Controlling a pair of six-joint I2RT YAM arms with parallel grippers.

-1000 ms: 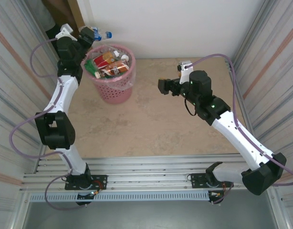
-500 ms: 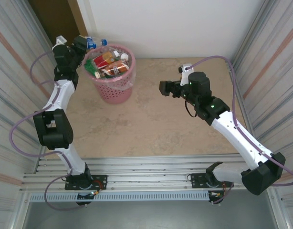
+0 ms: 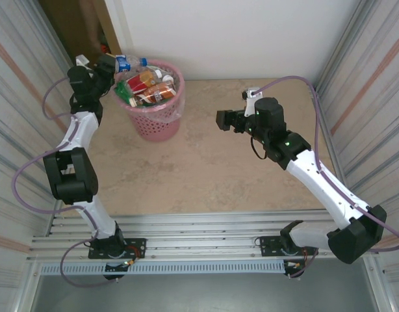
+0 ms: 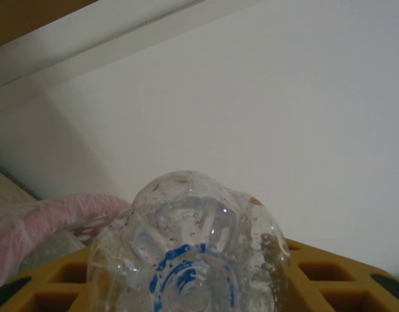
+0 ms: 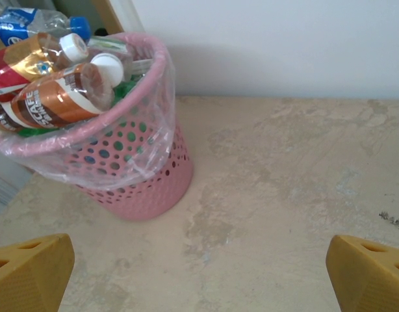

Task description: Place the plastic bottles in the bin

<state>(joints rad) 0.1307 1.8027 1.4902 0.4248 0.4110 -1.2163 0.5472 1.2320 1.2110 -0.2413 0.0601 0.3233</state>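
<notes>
My left gripper is shut on a clear plastic bottle with a blue label and blue cap, held at the far left rim of the bin. The left wrist view looks at that bottle's ribbed base between the yellow fingers, with the pink rim to the left. The round pink lattice bin holds several bottles, orange-brown, red and green, piled up to its rim. The held bottle pokes in above them. My right gripper hangs open and empty over mid-table, facing the bin.
The beige table is walled by corrugated metal panels left and right, with a white wall behind. A dark doorway gap lies behind the left arm. A metal rail runs along the near edge.
The left arm has swung left and slightly nearer with the bottle still gripped, so the bottle now lies across the bin's left rim. The right arm has hardly moved.
</notes>
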